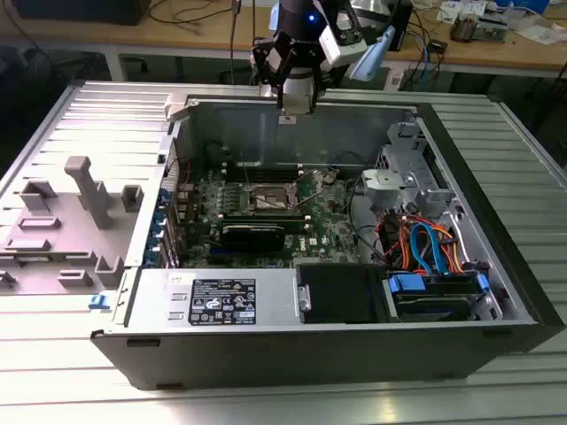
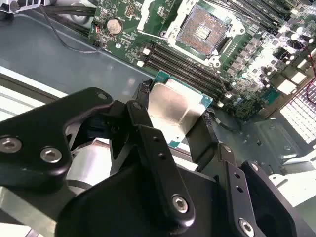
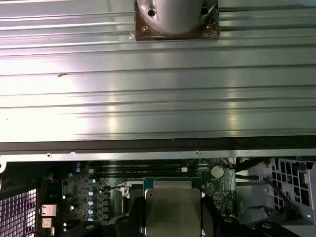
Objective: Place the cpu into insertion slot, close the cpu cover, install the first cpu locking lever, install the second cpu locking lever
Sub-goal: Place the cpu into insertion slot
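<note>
Over the far wall of the open computer case (image 1: 257, 133), the gripper (image 2: 175, 117) hangs with its jaws drawn in on the cpu (image 2: 173, 103). The chip sits flat between them, pinched by opposite edges. The bare insertion slot (image 2: 202, 30) lies nearer, well apart.

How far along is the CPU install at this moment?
Only the pick-up looks done. The gripper is shut on the cpu and holds it in the air, off the motherboard. The insertion slot lies uncovered and empty, its contacts showing. So all the other steps of the task are left.
</note>
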Tool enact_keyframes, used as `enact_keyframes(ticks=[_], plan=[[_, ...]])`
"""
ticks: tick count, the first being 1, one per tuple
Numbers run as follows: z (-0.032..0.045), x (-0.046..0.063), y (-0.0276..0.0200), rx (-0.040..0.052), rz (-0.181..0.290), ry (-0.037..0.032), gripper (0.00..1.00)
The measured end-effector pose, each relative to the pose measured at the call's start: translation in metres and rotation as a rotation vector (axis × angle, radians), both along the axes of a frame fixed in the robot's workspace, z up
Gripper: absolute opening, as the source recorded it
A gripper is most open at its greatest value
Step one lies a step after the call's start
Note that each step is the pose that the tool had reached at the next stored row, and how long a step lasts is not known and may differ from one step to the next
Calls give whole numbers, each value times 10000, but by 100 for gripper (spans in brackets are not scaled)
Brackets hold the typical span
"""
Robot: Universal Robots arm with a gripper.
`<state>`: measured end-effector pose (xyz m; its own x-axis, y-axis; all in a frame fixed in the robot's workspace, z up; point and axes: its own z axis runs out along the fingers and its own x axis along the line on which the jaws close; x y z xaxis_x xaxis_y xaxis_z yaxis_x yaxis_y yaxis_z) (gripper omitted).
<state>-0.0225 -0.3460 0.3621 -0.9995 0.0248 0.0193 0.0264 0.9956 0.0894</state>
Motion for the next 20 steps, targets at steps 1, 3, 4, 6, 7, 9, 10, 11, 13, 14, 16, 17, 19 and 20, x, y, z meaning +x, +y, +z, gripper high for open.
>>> enact_keyframes(ticks=[1, 3, 4, 6, 7, 9, 10, 11, 13, 14, 16, 17, 19, 20], plan=[[0, 0, 0, 0, 0, 0, 55], [0, 0, 0, -1, 0, 0, 55], [0, 0, 0, -1, 0, 0, 55], [0, -22, -3, 0, 0, 0, 55], [0, -34, -4, 0, 0, 0, 55], [0, -36, -4, -1, -17, 1, 55], [0, -36, -5, -1, -83, 0, 55], [-1, -36, -5, -1, -196, 0, 55], [-2, -36, -5, -1, -331, 0, 55], [-3, -36, -5, -1, -429, 0, 55], [-7, -36, -5, -2, -811, 1, 55], [-9, -36, -5, -1, -905, 0, 55], [-9, -36, -5, 0, -970, 0, 55], [-9, -36, -6, 0, -971, 0, 55]])
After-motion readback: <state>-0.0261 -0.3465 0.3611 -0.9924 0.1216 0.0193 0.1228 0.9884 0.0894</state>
